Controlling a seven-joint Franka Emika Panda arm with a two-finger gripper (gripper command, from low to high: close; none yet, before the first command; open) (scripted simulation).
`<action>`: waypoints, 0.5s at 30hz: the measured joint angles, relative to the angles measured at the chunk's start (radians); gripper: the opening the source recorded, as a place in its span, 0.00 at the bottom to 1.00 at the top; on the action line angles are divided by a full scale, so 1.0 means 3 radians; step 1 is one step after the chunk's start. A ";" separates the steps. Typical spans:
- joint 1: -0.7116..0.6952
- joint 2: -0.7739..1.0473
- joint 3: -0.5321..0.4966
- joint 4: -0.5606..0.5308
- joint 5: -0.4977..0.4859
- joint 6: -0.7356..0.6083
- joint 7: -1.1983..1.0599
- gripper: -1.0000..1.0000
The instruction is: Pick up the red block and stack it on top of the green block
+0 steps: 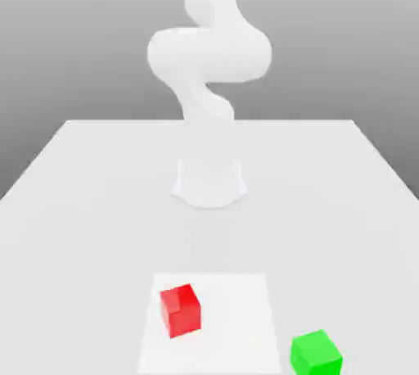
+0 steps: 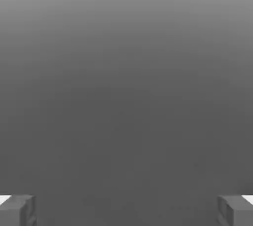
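The red block point(image 1: 181, 309) rests on the table near the front, on a paler square patch point(image 1: 237, 316). The green block point(image 1: 316, 353) sits on the table to the exterior view's right of it and a little nearer the front, about two blocks' width away. In the hand view my gripper point(image 2: 126, 210) is open: its two grey fingertips point(image 2: 17, 210) stand far apart with nothing between them, facing plain grey background. Neither block appears in the hand view.
The white arm rises from its round base point(image 1: 209, 181) at the table's middle and bends up past the picture's top. The white table point(image 1: 82, 201) spreads wide on both sides of the base.
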 joint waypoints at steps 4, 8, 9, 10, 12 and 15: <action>0.0067 0.0504 -0.0125 -0.0223 -0.0005 0.0265 -0.0287 0.50; 0.0124 0.0988 -0.0243 -0.0438 0.0004 0.0519 -0.0574 0.50; 0.0135 0.1109 -0.0270 -0.0491 0.0010 0.0583 -0.0648 0.50; 0.0144 0.1229 -0.0294 -0.0545 0.0018 0.0646 -0.0723 0.50; 0.0160 0.1471 -0.0341 -0.0652 0.0035 0.0773 -0.0874 0.50; 0.0159 0.1835 -0.0383 -0.0812 0.0070 0.0963 -0.1108 0.50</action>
